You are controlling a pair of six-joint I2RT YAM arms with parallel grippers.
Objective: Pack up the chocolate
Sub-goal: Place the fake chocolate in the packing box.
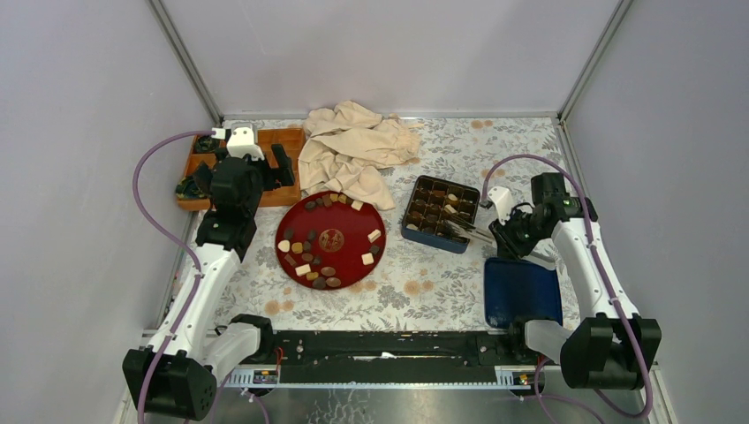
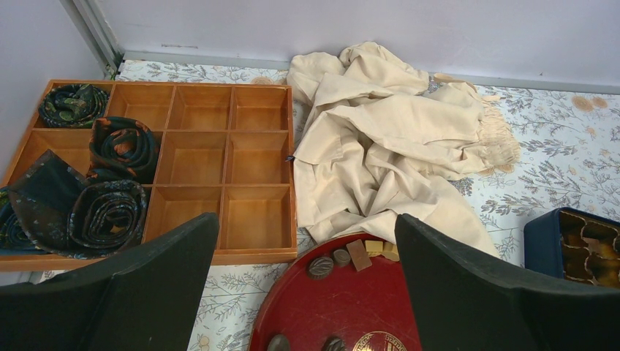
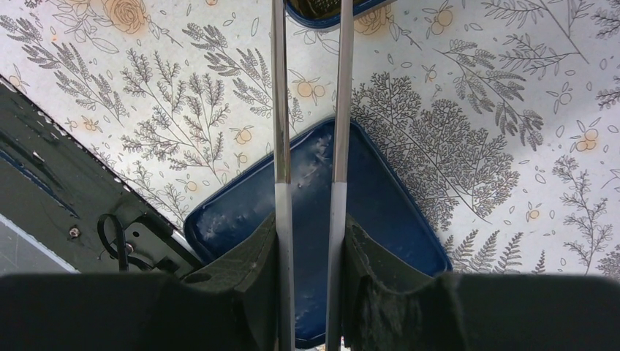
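Most chocolate (image 1: 303, 269) lies on the red plate (image 1: 353, 234); a few pieces sit in the blue box (image 1: 433, 237) right of it. The left gripper (image 2: 305, 241) hangs wide open above the wooden tray. The right gripper (image 3: 311, 234) pinches metal tongs (image 3: 340, 110), maybe touching the box.

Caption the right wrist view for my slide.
Right hand grips metal tongs above the blue lid, tips at the chocolate box.

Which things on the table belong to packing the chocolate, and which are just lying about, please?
For the job: chocolate, red plate, blue compartment box, blue lid, tongs gripped in the right tool.
Lying about: cream cloth, wooden tray, rolled dark fabrics in it.
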